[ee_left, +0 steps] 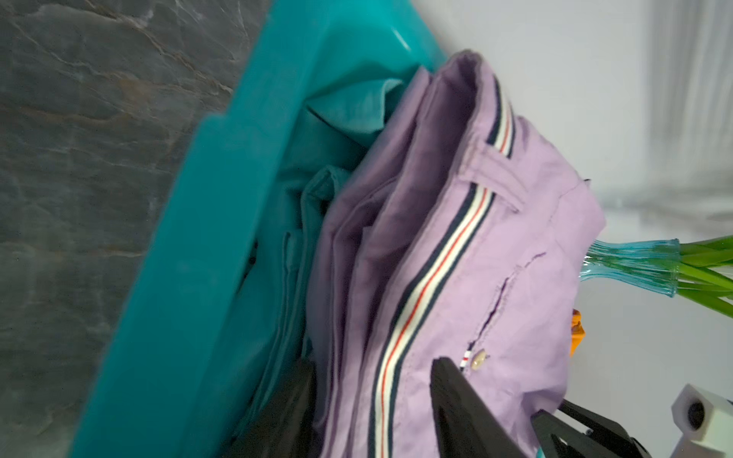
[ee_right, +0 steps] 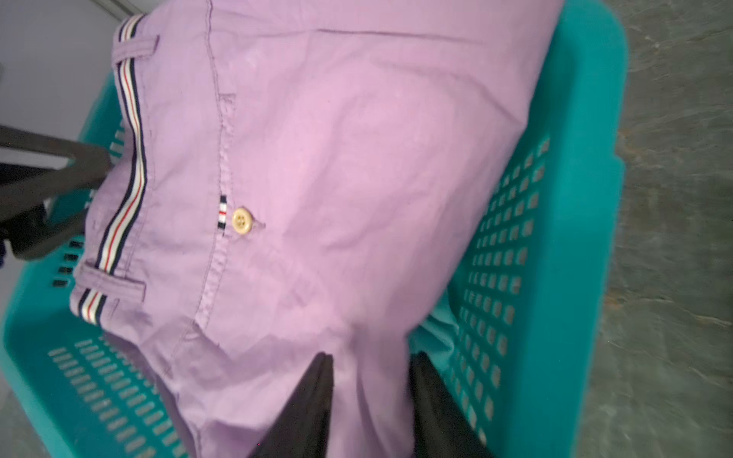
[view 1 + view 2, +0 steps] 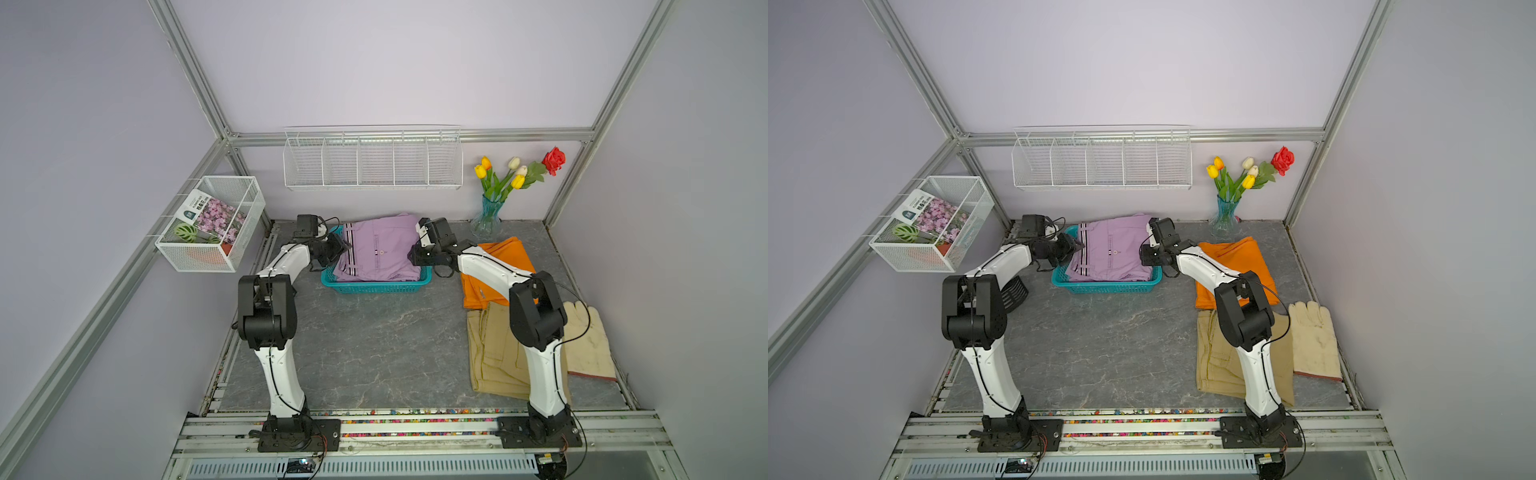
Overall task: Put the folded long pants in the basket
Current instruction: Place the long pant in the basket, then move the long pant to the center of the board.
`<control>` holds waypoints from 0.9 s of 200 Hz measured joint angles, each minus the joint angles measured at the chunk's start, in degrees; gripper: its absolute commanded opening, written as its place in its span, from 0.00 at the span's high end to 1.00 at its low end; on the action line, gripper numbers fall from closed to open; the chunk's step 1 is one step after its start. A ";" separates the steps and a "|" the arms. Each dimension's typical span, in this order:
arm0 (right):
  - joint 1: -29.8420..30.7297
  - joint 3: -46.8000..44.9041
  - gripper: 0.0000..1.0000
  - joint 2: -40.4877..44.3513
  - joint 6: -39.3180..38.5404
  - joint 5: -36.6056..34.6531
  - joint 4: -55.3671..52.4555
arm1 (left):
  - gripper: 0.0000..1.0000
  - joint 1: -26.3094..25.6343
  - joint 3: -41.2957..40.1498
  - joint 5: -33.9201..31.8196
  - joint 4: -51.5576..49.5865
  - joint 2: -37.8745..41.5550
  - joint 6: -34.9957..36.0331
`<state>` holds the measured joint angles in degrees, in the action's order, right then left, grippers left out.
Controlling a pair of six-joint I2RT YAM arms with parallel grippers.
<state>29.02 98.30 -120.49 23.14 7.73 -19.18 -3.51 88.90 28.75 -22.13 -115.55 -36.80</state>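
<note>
The teal pants (image 1: pixel 345 115) lie mostly hidden beneath the lilac pants (image 1: pixel 515 257).

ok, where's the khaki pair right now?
In both top views the khaki pants lie on the right side of the table, just in front of the orange pants, cream glove at their right.

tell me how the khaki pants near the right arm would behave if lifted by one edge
The khaki pants would probably go floppy: soft cloth in loose folded layers, so the fold would likely open and hang. Probably light for their spread, since they lie thin and flat. Pushed across the table, they would likely bunch rather than slide whole.
</note>
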 measured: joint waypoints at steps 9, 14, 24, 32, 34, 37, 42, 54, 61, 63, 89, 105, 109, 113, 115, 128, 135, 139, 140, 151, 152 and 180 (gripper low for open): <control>-0.09 -0.02 0.46 1.42 0.17 -0.68 -1.20 | 0.44 0.09 0.00 -0.02 -0.22 0.81 -0.11; -0.15 -0.02 0.44 2.14 -0.26 -0.87 -1.64 | 0.42 0.13 0.00 -0.11 -0.39 1.25 -0.20; -0.22 -0.02 0.42 3.91 -0.31 -1.66 -2.69 | 0.38 0.11 0.02 -0.26 -0.85 2.27 -0.20; -0.26 -0.02 0.41 5.44 -0.68 -1.97 -3.43 | 0.37 0.00 0.02 -0.46 -1.40 3.28 -0.42; -0.26 -0.02 0.40 5.84 -0.79 -2.14 -3.58 | 0.37 -0.04 0.02 -0.48 -1.60 3.54 -0.35; -0.26 -0.02 0.40 6.51 -0.68 -2.36 -3.82 | 0.34 -0.15 0.02 -0.50 -1.86 4.07 -0.22; -0.26 -0.02 0.39 7.52 -0.87 -2.56 -4.15 | 0.30 -0.35 0.02 -0.72 -2.43 4.90 -0.20; -0.24 -0.50 0.38 10.54 -1.14 -3.34 -4.63 | 0.18 -1.16 -0.11 -1.70 -3.56 7.45 -0.42; -0.22 -1.60 0.37 12.70 -1.22 -3.78 -4.48 | 0.17 -2.01 -0.68 -2.36 -3.93 9.77 -0.28; -0.20 -2.12 0.36 13.51 -1.22 -3.91 -4.46 | 0.15 -2.25 -0.90 -2.29 -3.93 10.36 -0.15; -0.11 -13.77 0.33 25.59 -1.25 -6.01 -2.49 | 0.13 -7.48 -9.94 -4.37 -1.86 23.41 -0.59; 0.02 -25.14 0.29 35.52 -0.61 -8.04 -0.68 | 0.12 -12.63 -19.45 -5.73 1.01 33.03 -1.46; 0.04 -28.09 0.29 38.21 -0.50 -8.37 -0.72 | 0.12 -14.05 -21.75 -6.16 1.38 35.21 -1.88; 0.11 -31.10 0.28 40.96 -0.26 -9.11 -0.57 | 0.11 -15.74 -23.93 -6.60 1.95 37.07 -2.03; 0.15 -32.46 0.28 42.32 -0.09 -9.33 -0.74 | 0.11 -16.59 -24.98 -6.88 2.27 37.97 -2.25; 0.28 -40.72 0.27 51.06 0.68 -11.56 -1.16 | 0.11 -22.18 -30.77 -8.13 4.13 41.86 -3.37; 0.31 -44.28 0.27 55.56 1.27 -12.74 -1.81 | 0.11 -25.86 -33.79 -8.94 5.64 43.12 -4.37; 0.33 -45.97 0.27 57.79 1.51 -13.42 -2.08 | 0.11 -27.71 -35.10 -9.20 6.43 43.47 -4.81; 0.33 -46.29 0.27 58.25 1.55 -13.55 -2.14 | 0.11 -28.28 -35.58 -9.53 6.75 43.56 -4.85; 0.33 -50.36 0.26 65.29 2.69 -15.85 -4.04 | 0.08 -33.48 -38.73 -10.49 9.05 43.47 -6.21; 0.33 -50.82 0.26 66.01 2.78 -16.15 -4.33 | 0.07 -34.18 -39.10 -10.64 9.40 43.41 -6.51; 0.33 -56.76 0.19 83.80 5.14 -22.84 -10.71 | 0.00 -47.41 -42.53 -13.18 17.75 38.07 -9.40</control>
<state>29.34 41.54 -36.69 28.27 -15.11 -29.89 -50.92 46.37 15.57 -4.38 -77.47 -46.19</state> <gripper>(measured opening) 0.768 0.998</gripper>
